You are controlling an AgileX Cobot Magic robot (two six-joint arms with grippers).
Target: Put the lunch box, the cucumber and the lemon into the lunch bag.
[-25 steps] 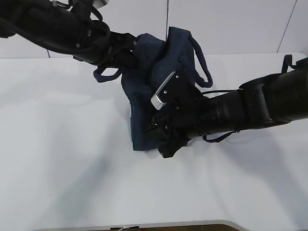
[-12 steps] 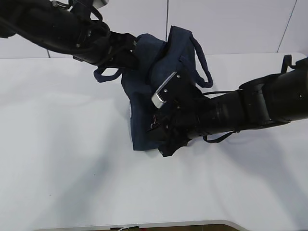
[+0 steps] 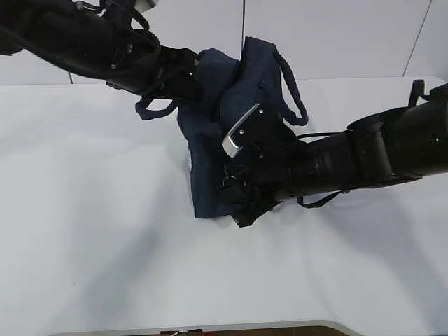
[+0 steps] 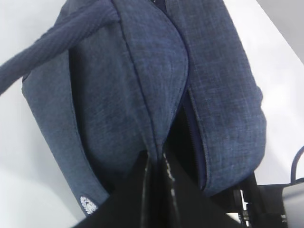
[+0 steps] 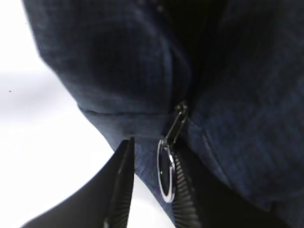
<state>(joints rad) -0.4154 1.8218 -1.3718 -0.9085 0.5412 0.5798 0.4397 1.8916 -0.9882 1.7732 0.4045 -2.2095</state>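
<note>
Left tool [image 4: 156, 164] pinching lunch bag [image 4: 142, 85] fabric edge | right tool [image 5: 149, 190] part-open, silver ring pull [image 5: 166, 173] between its fingers | bag on white counter [image 3: 91, 210]

White table [image 3: 91, 231]: one item carried, the navy lunch bag [image 3: 206, 178], stood about halfway back, around mid-width.

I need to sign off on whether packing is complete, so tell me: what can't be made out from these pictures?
- Contents of the lunch bag: exterior view, fabric and both arms cover it; no lunch box, cucumber or lemon shows anywhere.
- Left gripper grip: left wrist view, its fingers pinch the bag's seam at the bottom edge.
- Right gripper: right wrist view, blurred; the ring pull lies against one finger, contact unclear.
- Bag opening: left wrist view, dark gap only.
</note>
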